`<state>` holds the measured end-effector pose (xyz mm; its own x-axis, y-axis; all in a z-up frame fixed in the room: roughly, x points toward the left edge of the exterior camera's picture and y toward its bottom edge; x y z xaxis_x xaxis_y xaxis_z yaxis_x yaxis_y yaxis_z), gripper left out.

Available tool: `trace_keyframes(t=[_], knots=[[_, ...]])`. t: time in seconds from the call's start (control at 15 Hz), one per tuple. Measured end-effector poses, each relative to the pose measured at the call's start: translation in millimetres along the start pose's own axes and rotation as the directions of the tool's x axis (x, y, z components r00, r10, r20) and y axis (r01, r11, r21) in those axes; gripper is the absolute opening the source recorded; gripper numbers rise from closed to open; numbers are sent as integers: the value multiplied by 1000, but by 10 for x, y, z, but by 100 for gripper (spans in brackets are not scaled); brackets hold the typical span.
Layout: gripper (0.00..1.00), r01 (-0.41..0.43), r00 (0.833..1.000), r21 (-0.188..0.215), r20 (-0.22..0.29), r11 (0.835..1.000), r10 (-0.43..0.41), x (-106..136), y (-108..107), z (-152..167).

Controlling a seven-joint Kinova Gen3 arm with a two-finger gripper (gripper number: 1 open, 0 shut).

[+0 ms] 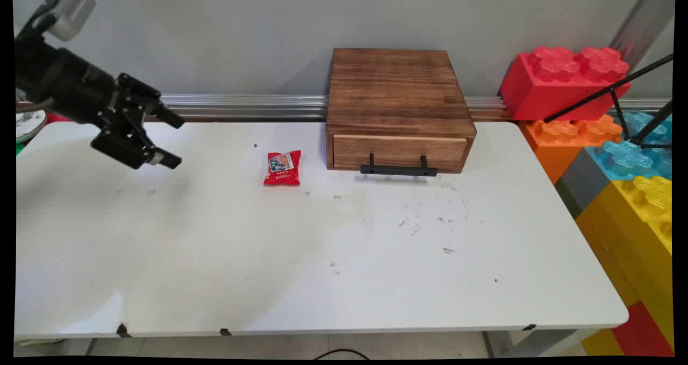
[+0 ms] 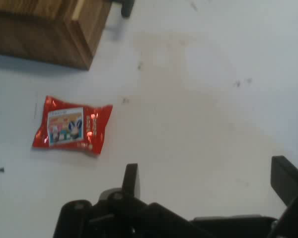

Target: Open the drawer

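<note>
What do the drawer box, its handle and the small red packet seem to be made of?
Drawer box: wood, dark-stained and matte, with visible grain lines; solid or veneer cannot be told.
Handle: probably black-painted metal, a thin bar on two posts; plastic is possible.
Red packet: likely plastic film, glossy, with wrinkles, crimped ends and a printed label.

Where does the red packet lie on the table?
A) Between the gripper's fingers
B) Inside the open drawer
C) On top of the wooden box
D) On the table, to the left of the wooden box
D: the red packet lies flat on the table, left of the wooden box and apart from it; the drawer is shut and the open gripper holds nothing.
</note>
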<state>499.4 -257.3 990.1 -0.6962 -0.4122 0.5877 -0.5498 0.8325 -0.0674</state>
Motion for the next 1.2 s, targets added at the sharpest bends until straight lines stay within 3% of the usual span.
trace_keyframes(t=[0.2,0.6,1.2], knots=[[100,8,999,-5,-47,1000,-8,268,36,25],[100,-30,992,-16,-120,999,28,1064,108,352],[100,-83,989,10,-119,996,84,2023,246,1265]])
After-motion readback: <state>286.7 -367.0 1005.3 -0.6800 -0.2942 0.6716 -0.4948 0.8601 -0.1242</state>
